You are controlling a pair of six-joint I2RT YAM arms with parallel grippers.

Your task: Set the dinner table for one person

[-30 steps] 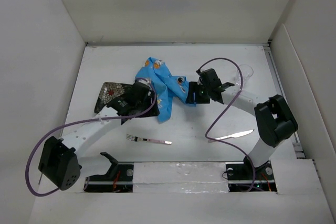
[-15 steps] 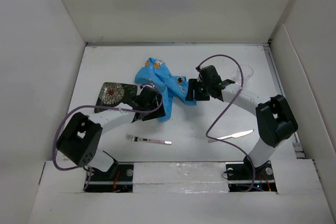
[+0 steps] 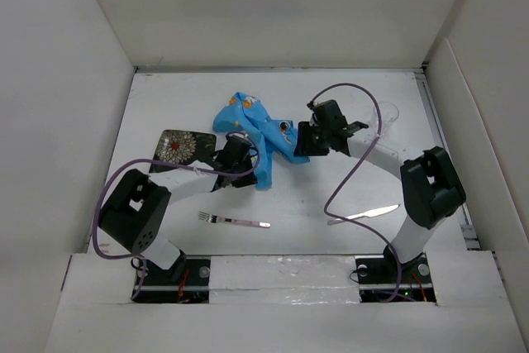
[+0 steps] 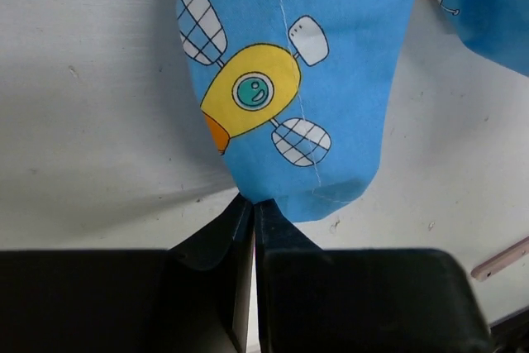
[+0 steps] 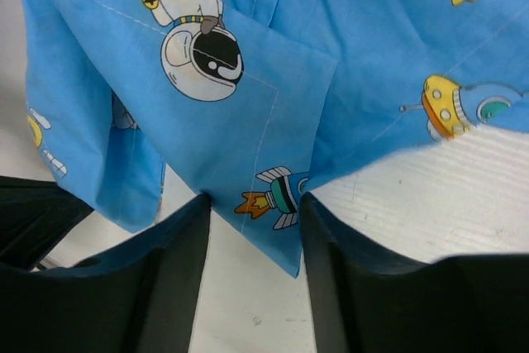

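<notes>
My placemat (image 3: 250, 124) lies bunched just past the middle of the dinner table (image 3: 182, 97), its long axis running roughly 11 to 5 o'clock. My left gripper (image 4: 253, 204) sits at the near end with the cloth at its 12 o'clock. Its jaws are pressed together right at the hem, and I can't tell whether they caught any fabric. My right gripper (image 5: 254, 204) comes in from the 3 o'clock side, jaws apart and straddling a folded corner, not yet clamped. I judge that spreading depends on pulling those two corners apart.
</notes>
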